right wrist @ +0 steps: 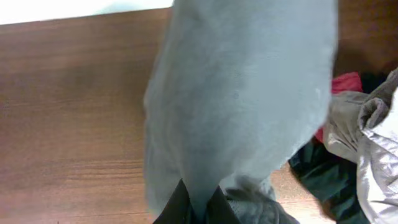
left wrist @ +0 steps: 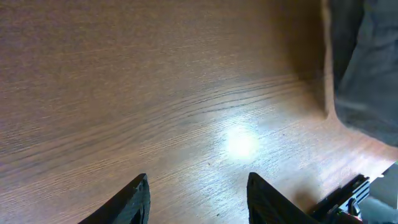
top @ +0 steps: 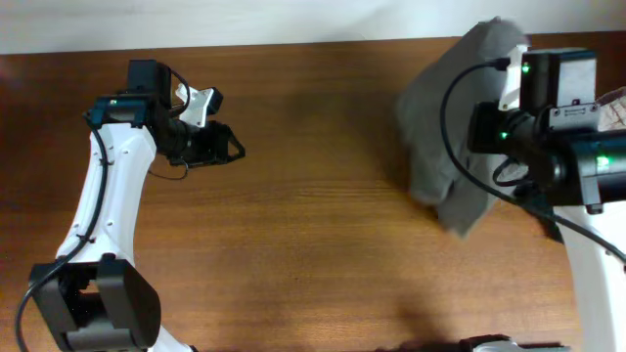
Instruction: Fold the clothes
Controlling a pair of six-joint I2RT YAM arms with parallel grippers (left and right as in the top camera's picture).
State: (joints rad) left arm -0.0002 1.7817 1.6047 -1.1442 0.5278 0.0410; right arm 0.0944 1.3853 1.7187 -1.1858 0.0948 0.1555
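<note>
The clothes, a grey-olive pair of shorts [top: 440,127], hang bunched and lifted over the table's right side. In the right wrist view the shorts [right wrist: 242,93] fill the middle, and my right gripper [right wrist: 200,208] is shut on a fold of this fabric. From overhead its jaws are hidden under the arm. My left gripper [top: 230,147] hovers over bare wood at the left, well apart from the shorts. Its fingers [left wrist: 134,202] stand open with nothing between them. An edge of the shorts [left wrist: 367,62] shows at the top right of the left wrist view.
To the right of the held shorts lie other garments: a red one [right wrist: 342,84], a black one [right wrist: 323,174] and a pale beige-grey one [right wrist: 367,130]. The wooden table [top: 313,244] ends at a white wall along the back.
</note>
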